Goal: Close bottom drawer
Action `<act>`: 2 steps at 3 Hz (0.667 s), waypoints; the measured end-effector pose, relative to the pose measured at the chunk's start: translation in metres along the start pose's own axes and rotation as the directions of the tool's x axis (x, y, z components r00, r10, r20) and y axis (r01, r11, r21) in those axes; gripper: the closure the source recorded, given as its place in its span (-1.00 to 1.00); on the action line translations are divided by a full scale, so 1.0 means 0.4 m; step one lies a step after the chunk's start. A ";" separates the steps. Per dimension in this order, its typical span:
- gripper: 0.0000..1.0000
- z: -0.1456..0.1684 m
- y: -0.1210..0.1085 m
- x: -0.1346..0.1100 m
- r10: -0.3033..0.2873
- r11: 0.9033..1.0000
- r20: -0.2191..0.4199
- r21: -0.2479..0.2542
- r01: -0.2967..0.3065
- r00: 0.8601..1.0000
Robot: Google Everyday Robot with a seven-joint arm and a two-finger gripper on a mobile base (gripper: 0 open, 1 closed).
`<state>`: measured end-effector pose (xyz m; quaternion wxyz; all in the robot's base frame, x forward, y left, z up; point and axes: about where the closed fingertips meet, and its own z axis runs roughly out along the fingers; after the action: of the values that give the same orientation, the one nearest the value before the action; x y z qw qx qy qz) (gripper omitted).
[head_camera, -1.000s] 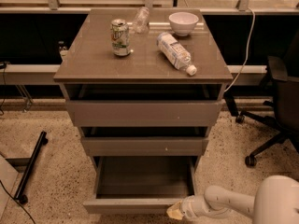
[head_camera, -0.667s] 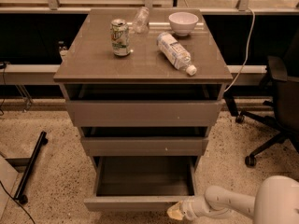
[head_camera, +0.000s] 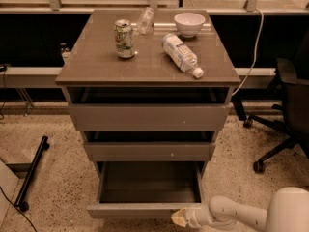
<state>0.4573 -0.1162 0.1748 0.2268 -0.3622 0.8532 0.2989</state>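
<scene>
Bottom drawer (head_camera: 135, 210) of the cabinet (head_camera: 96, 64) stands pulled far out from the cabinet body, so its grey box is open to view and looks empty. Its flat front is the part of the cabinet nearest to the camera. The middle drawer (head_camera: 149, 151) and the top drawer (head_camera: 147, 117) above it are also a little out, each less than the bottom one. The gripper (head_camera: 180, 218) is low at the front of the cabinet, at the right end of the bottom drawer's front panel, touching it or just beside it. The arm (head_camera: 231, 214) reaches in from the right of the cabinet. The gripper is closed.

I think the main risk comes from this off-centre place. A push at the right end only can turn the drawer a little, so that it jams or goes in crooked. The front is smooth and has no handle, and the gripper sits near its lower edge. It may therefore slide under the panel or off the right corner, and then the arm goes forward without the drawer. A push that is too strong may shake the cabinet. On top of the cabinet the lying bottle (head_camera: 181, 55) could then roll off, and the can (head_camera: 124, 38) and the bowl (head_camera: 189, 23) could shift. The drawer may also stop before it is flush, if the push ends too early.
</scene>
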 end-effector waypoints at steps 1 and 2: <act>1.00 0.014 -0.038 -0.038 -0.046 0.997 0.026 0.062 0.044 0.999; 1.00 0.018 -0.050 -0.048 -0.053 0.996 0.032 0.071 0.051 0.998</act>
<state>0.4858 -0.1131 0.1745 0.2615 -0.3711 0.8495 0.2689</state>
